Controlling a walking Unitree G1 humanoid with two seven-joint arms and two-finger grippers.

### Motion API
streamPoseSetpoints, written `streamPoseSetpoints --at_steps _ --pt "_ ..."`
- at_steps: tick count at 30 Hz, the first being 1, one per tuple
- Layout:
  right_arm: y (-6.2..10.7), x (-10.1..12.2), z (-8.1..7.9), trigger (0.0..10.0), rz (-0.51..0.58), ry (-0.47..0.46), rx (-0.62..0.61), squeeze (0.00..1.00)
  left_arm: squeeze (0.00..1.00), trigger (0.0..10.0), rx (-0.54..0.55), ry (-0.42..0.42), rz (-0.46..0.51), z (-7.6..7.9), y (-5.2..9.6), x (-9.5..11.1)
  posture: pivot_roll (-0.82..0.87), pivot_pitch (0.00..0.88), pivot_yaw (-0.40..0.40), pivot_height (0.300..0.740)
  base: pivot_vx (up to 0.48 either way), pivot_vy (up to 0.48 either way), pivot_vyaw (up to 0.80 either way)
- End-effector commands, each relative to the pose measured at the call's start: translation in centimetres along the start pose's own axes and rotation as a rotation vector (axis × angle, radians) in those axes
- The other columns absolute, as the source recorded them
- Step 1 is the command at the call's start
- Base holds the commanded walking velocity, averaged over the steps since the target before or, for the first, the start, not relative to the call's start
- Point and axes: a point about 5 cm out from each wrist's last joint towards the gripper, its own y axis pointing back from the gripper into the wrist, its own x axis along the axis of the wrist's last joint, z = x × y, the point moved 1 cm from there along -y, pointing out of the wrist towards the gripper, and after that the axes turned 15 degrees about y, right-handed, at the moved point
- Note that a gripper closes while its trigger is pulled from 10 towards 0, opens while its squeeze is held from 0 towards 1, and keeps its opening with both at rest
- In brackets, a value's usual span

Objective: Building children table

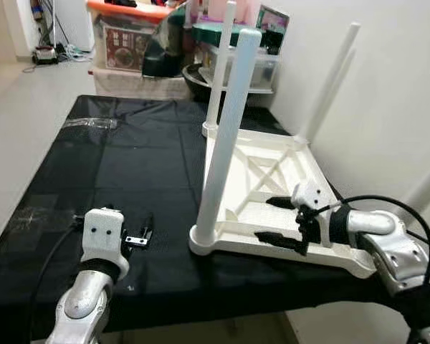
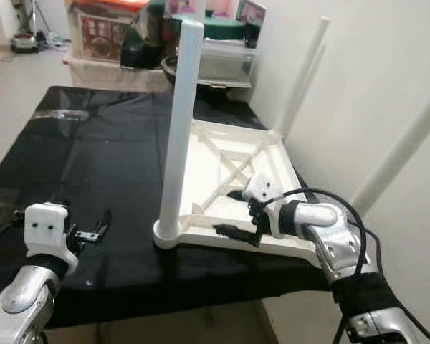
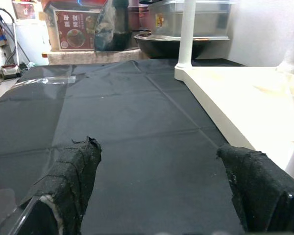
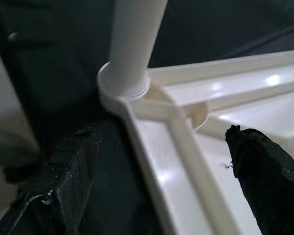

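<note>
- A white plastic children's table lies upside down on a counter covered with a black cloth, toward the counter's right side, close to a white wall.
- The table top rests flat on the cloth with its ribbed underside facing up; a cross-shaped brace runs across the middle.
- Four white legs stand up from the table's corners. The near-left leg is the tallest in view and rises from a round socket at the corner nearest the robot's left.
- The far-left leg stands at the back corner, and the two right-side legs lean close to the wall.
- The right hand reaches over the near edge of the table, to the right of the near-left leg. Its two black fingers are spread apart, one over the table's inner ribs and one nearer the outer rim, gripping nothing.
- In the right wrist view, the base of the near-left leg in its socket sits between the spread fingers, ahead of them.
- The left hand rests low over the bare black cloth, to the left of the table and apart from it. Its fingers are also spread wide and hold nothing.
- Beyond the table's far end, at the back of the counter, sit storage boxes, a dark bowl and other clutter.
</note>
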Motion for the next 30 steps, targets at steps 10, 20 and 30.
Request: streamPoseSetpoints --at_steps 10,20,30 --pt "-4.3 -2.8 -2.2 10.0 -0.097 -0.092 0.065 0.00 0.00 10.0 -0.009 -0.008 -0.005 0.2 -0.1 -0.2 0.13 0.000 -0.165 0.740 0.000 0.000 0.00" --pt "-5.8 -4.3 -1.4 10.0 -0.178 -0.118 0.051 0.00 0.00 10.0 -0.006 -0.007 0.003 0.2 0.0 -0.2 0.15 0.000 -0.183 0.740 0.000 0.000 0.00" --pt "-5.8 -6.2 -3.3 0.9 -0.272 -0.084 0.202 0.00 0.00 10.0 -0.008 -0.010 -0.001 0.3 0.1 -0.2 0.15 0.000 -0.182 0.740 0.000 0.000 0.00"
